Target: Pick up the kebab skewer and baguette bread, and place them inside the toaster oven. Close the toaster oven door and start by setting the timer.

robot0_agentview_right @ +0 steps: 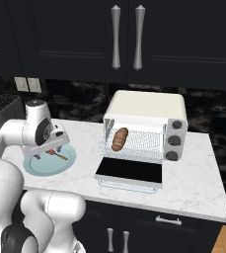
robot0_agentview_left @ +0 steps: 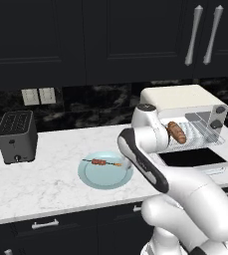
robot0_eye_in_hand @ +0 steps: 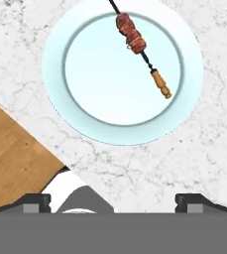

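Note:
The kebab skewer [robot0_eye_in_hand: 135, 42] lies on a pale blue plate [robot0_eye_in_hand: 55, 64], its reddish chunks mid-stick and a tan handle at one end. It also shows on the plate [robot0_agentview_left: 85, 177] in the left base view as the skewer [robot0_agentview_left: 103, 162]. My gripper [robot0_agentview_right: 51, 150] hangs open just above the plate [robot0_agentview_right: 33, 169], nothing between its fingertips [robot0_eye_in_hand: 35, 201]. The skewer sits ahead of the tips, off to one side. The baguette bread [robot0_agentview_right: 119, 139] rests on the wire rack inside the toaster oven [robot0_agentview_right: 149, 106]. The toaster oven door [robot0_agentview_right: 129, 172] lies folded down flat, open.
A small dark slot toaster [robot0_agentview_left: 17, 137] stands at the counter's left. The counter's front edge runs close in front of the plate, with wooden floor [robot0_eye_in_hand: 11, 158] below it. Dark upper cabinets hang above the oven. My own arm [robot0_agentview_left: 145, 164] crosses between the plate and the oven.

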Controlling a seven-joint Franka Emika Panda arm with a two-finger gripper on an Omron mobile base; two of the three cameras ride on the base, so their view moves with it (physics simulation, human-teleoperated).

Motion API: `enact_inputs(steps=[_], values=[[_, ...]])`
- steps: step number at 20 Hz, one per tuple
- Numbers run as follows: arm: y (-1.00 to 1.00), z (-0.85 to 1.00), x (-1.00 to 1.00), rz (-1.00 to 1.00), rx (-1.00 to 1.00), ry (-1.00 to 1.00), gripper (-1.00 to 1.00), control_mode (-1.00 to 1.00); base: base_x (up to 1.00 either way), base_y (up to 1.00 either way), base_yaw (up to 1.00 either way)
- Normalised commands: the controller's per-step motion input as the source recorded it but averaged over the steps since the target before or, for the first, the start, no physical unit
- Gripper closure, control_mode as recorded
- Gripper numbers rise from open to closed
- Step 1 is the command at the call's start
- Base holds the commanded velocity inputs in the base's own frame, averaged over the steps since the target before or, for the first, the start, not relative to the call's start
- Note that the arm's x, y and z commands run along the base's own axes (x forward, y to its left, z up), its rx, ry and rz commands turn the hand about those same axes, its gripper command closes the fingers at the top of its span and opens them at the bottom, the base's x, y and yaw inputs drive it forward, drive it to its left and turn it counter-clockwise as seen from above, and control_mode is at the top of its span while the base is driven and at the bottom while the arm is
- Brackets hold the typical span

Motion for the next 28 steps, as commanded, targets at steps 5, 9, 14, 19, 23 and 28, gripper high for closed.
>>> enact_inputs(steps=[5,9,14,19,23,28], values=[[0.09,-0.45,0.3,0.1,-0.08,0.0,-1.0,-1.0,0.0,0.0,0.0],[0.0,-0.35,0.48,0.06,0.0,0.0,-1.0,-1.0,0.0,0.0,0.0],[0.02,-0.31,0.51,0.02,0.0,0.01,-1.0,-1.0,0.0,0.0,0.0],[0.05,-0.21,0.34,0.01,-0.01,0.01,-1.0,-1.0,0.0,0.0,0.0],[0.0,-0.14,0.34,0.02,0.0,0.04,-1.0,-1.0,0.0,0.0,0.0],[0.06,-0.24,0.24,0.01,-0.01,0.0,-1.0,-1.0,0.0,0.0,0.0]])
